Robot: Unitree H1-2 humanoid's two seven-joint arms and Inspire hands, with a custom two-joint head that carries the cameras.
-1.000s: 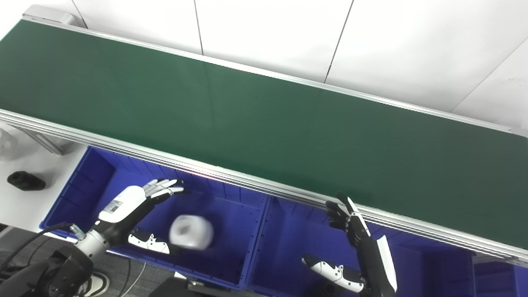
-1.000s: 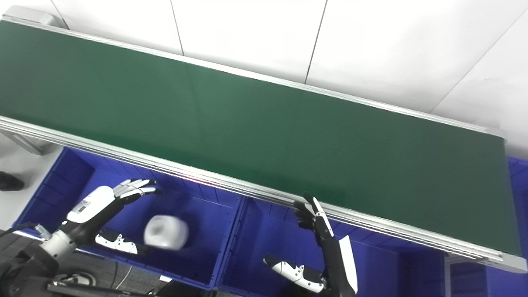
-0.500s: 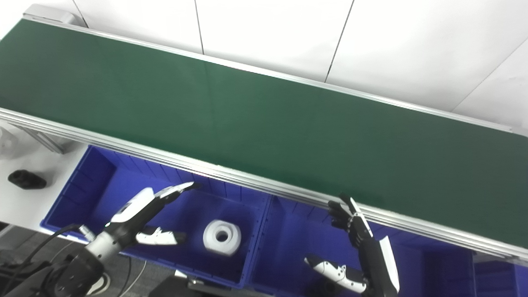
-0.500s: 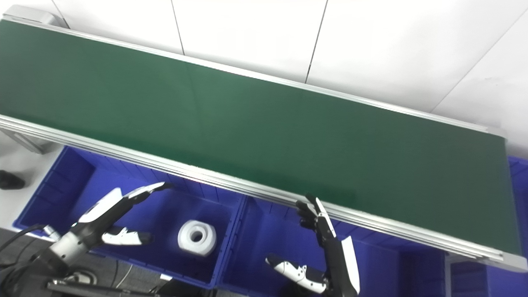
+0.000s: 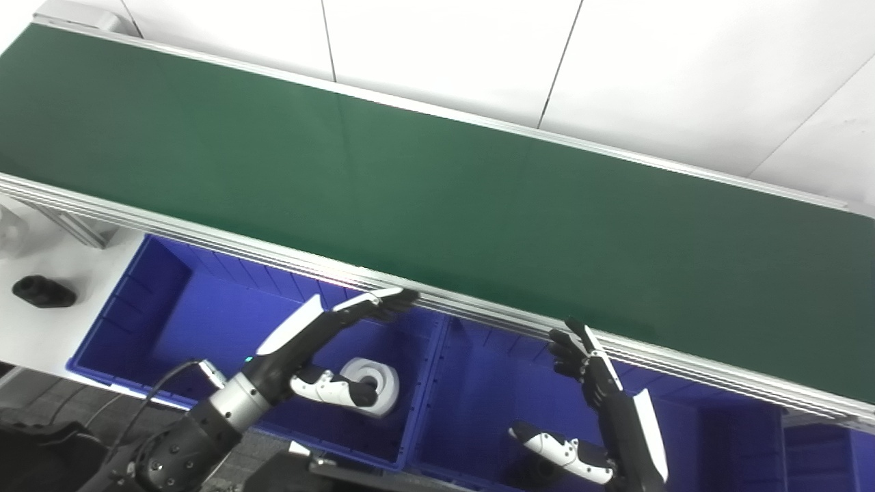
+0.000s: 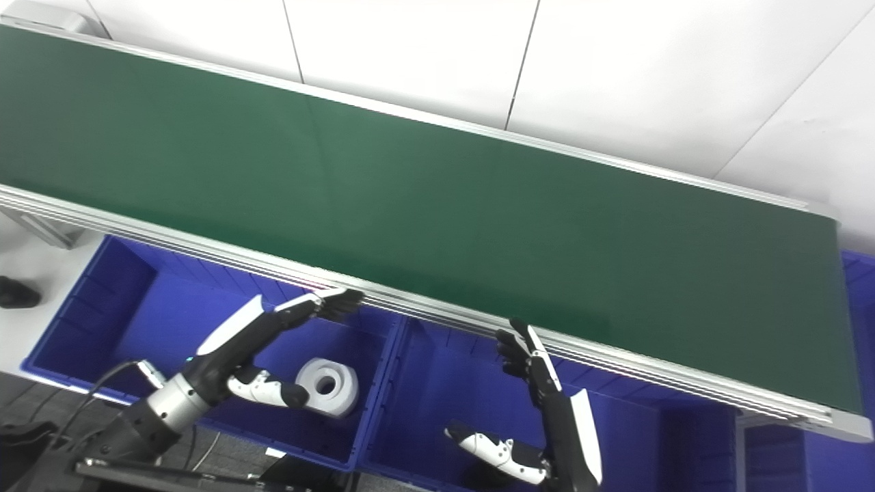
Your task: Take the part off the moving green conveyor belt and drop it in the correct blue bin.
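Observation:
A white ring-shaped part [image 5: 378,383] lies on the floor of the left blue bin [image 5: 157,301]; it also shows in the right eye view [image 6: 331,386]. My left hand [image 5: 321,335] is open and empty above that bin, its fingers stretched toward the belt's near rail and its thumb in front of the part. My right hand [image 5: 601,403] is open and empty over the middle blue bin [image 5: 478,383], fingers pointing up at the rail. The green conveyor belt [image 5: 437,184] carries nothing.
A black part [image 5: 42,291] lies on the white table left of the bins. The belt's aluminium rail [image 5: 478,314] runs just above both hands. Another blue bin [image 5: 827,458] sits at the far right.
The white part fell from my left hand into the left bin and came to rest. My left hand then stretched out to the right toward the rail. My right hand stayed put.

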